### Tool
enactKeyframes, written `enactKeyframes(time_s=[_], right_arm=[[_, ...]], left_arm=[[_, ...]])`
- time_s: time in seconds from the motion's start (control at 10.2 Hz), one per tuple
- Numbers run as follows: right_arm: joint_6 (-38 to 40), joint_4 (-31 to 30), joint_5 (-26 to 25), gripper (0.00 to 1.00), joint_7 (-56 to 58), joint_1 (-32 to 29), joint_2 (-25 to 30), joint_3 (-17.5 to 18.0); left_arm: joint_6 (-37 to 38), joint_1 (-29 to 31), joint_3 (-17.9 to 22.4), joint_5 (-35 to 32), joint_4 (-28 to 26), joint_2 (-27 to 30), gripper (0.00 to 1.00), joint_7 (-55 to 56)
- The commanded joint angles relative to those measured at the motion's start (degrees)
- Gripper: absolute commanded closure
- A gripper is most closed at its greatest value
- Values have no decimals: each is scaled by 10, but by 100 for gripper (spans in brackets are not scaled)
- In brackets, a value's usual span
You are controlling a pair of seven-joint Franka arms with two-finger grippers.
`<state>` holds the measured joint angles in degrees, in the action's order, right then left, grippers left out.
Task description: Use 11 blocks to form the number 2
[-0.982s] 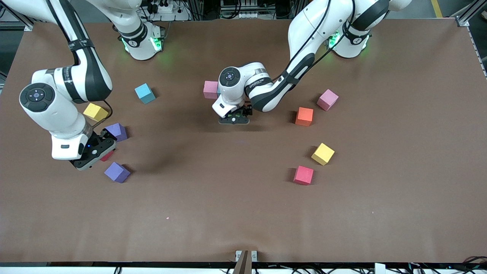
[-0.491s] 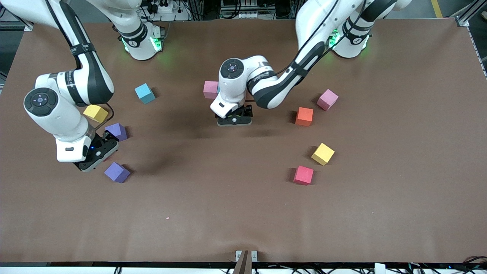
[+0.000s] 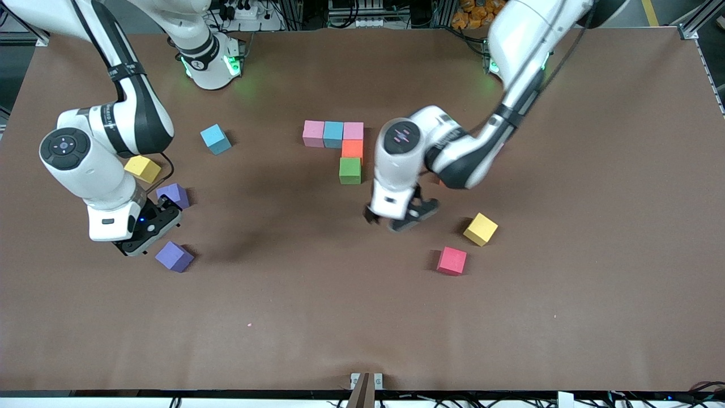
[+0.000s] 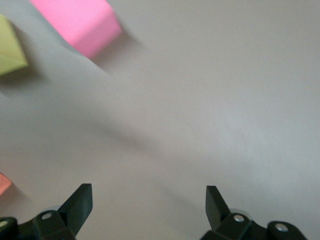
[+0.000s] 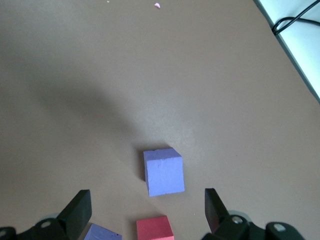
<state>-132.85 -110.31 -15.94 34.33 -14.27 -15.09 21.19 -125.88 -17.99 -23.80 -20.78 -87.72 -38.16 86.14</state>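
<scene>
Five touching blocks [image 3: 341, 145], others perhaps scattered around

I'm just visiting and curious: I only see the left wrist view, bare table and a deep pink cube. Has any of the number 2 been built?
Observer: Yes, five touching cubes: a row of pink cube, light blue cube, second pink cube, then an orange cube and a green cube nearer the front camera.
Operator: Where is this arm?
Observer: The left arm's jaws hang open over bare table between the green cube and your deep pink cube.
Operator: And the other arm?
Observer: The right arm's jaws stand open above a red cube beside a purple cube.
</scene>
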Motion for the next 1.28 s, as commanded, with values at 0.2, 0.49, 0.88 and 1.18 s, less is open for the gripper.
enactKeyframes(time_s=[0.2, 0.49, 0.88, 1.18], right_arm=[[-14, 3, 24, 0, 8, -21, 3, -4], [-14, -17, 24, 0, 11, -8, 25, -8], [-45, -28, 22, 0, 29, -15, -4, -9], [-46, 69, 24, 0, 74, 7, -126, -59]], left_arm=[[7, 65, 34, -1, 32, -28, 0, 141], [5, 66, 60, 25, 60, -62, 0, 178], [2, 67, 61, 38, 64, -85, 0, 200], [-17, 69, 65, 40, 64, -98, 0, 199]])
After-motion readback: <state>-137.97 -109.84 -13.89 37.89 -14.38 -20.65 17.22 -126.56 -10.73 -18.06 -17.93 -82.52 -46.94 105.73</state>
